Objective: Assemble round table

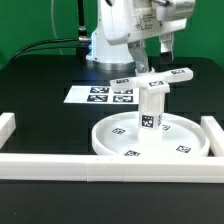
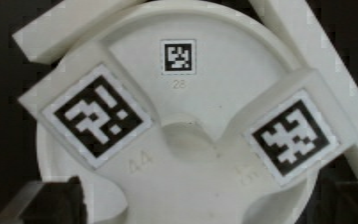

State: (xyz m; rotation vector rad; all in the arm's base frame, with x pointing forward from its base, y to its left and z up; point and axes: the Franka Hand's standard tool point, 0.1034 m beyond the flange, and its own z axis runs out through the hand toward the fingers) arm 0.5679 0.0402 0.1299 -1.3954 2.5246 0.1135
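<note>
The large round disc (image 1: pixel 112 142) lies flat near the table's front. The short post (image 1: pixel 152 112) stands upright at its centre. On top of the post rests the cross-shaped piece (image 1: pixel 150 82), its arms spread sideways. My gripper (image 1: pixel 148 62) hangs straight above the cross-shaped piece, fingertips down at its level. In the wrist view the cross-shaped piece (image 2: pixel 194 165) fills the frame with two tagged arms, and the disc (image 2: pixel 220 40) shows behind it. My gripper (image 2: pixel 194 205) is open, with a dark finger (image 2: pixel 55 200) at each side of the piece.
Long white border bars run along the front (image 1: pixel 100 166), the exterior view's left (image 1: pixel 8 128) and its right (image 1: pixel 212 132). The marker board (image 1: pixel 103 96) lies flat behind the disc. The arm's white base (image 1: pixel 110 45) stands at the back.
</note>
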